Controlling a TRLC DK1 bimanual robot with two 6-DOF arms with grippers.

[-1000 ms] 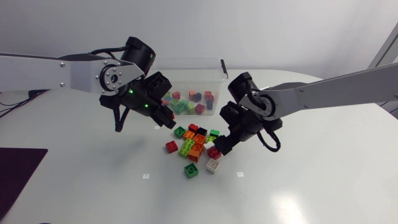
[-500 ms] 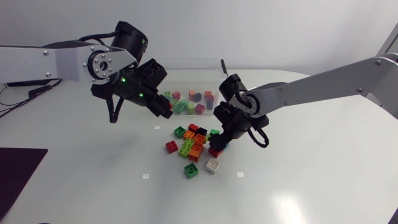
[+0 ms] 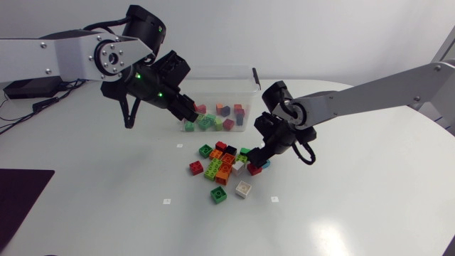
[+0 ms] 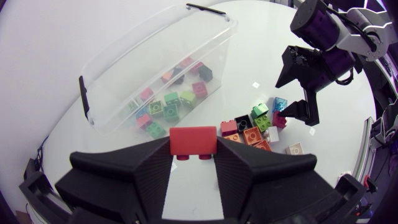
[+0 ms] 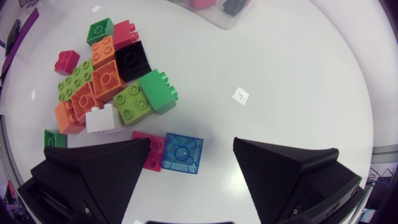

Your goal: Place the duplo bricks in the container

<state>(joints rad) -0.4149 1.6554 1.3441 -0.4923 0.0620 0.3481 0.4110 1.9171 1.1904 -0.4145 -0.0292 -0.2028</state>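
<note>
Two arms are over the worktop (image 3: 355, 206) in the head view. The left claw (image 3: 189, 114) hangs at the near left corner of the clear container (image 3: 245, 85), which already holds several bricks. The right claw (image 3: 256, 160) is low at the right edge of the heap of loose bricks (image 3: 222, 167), which lies just in front of the container. The right arm is plainly the nearer one to that heap.

From the left wrist, the left claw (image 4: 193, 152) is closed narrow on a red brick (image 4: 193, 140), one finger on each side of it. The container (image 4: 124, 68) lies ahead of and below the claw, its long axis running aslant away from it. I judge the brick must travel a little further forward, past the rim, before release.

From the right wrist, the right claw (image 5: 193, 162) stands wide and holds nothing. A translucent blue brick (image 5: 182, 152) sits on the worktop between its fingers. It is closer to one finger, and a magenta brick (image 5: 149, 151) touches it on that side. A green brick (image 5: 158, 90) and the rest of the heap lie ahead.
</note>
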